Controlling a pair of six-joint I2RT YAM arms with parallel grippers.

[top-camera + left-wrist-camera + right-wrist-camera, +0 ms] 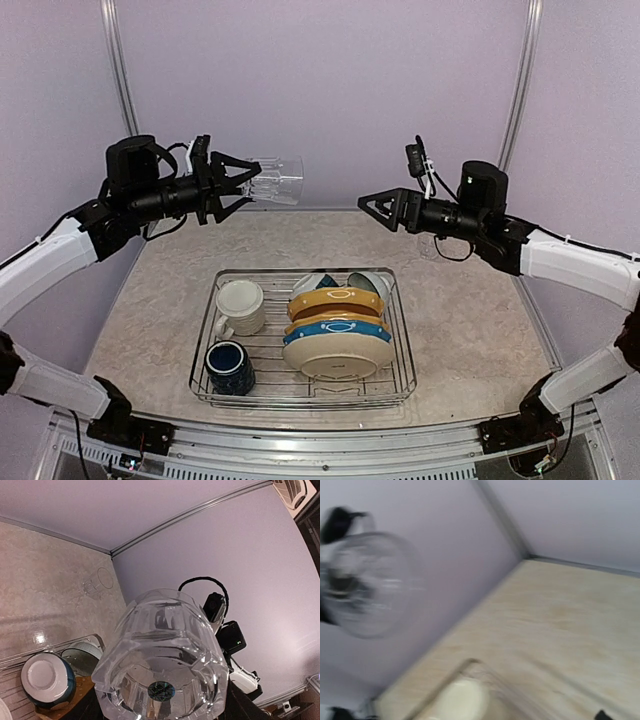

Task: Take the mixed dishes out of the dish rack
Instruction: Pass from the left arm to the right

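High over the far left of the desk, my left jaws are clamped partway open around the base of a clear glass tumbler. It is held on its side, mouth turned toward my right arm. Well apart from it, my right jaws hang spread wide with nothing between them, pointing at the tumbler. Down between my arms sits the dish rack. On its left it holds a cream mug and a navy mug. On its right a mustard yellow plate, a blue-rimmed plate and a cream plate lean in a row, with a teal-and-white bowl behind them. A second tumbler rests on the desk beyond the rack.
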